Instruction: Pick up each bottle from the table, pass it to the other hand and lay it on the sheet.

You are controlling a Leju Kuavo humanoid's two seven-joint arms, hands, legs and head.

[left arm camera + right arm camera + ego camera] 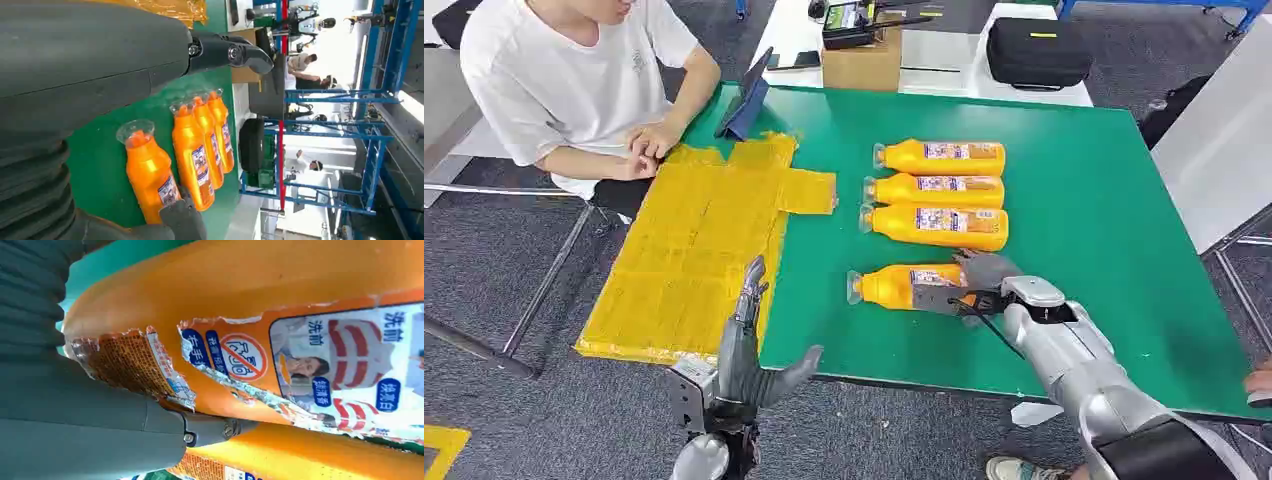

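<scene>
Green table top (pixel 1064 180) takes up most of your head view, its near edge running just in front of both arms. Yellow sheet (pixel 694 250) covers the left part and hangs past the near-left corner; no bottle lies on it yet. A person (pixel 574 80) sits at the far left with hands resting at the sheet's far edge, so keep that end in mind.

4 orange bottles lie on their sides right of the sheet, long axes running left-right, caps pointing left toward the sheet. 3 of them (pixel 939 190) sit side by side in a far group, touching or nearly so. Bottle 4 (pixel 894 285) lies alone, nearer you, apart from the group.

Right hand (pixel 979 285) is open around the base end of bottle 4; the right wrist view shows a straight finger beside the torn label (pixel 130 365). You cannot tell from these views whether the bottle has left the table.

Left hand (pixel 749 350) is raised at the near edge beside the sheet, fingers spread, holding nothing. It stands left of bottle 4, on the cap side, with bare green table between them.

Judgement: the handover runs leftward along the bottle's axis, cap end leading; room looks open there.
</scene>
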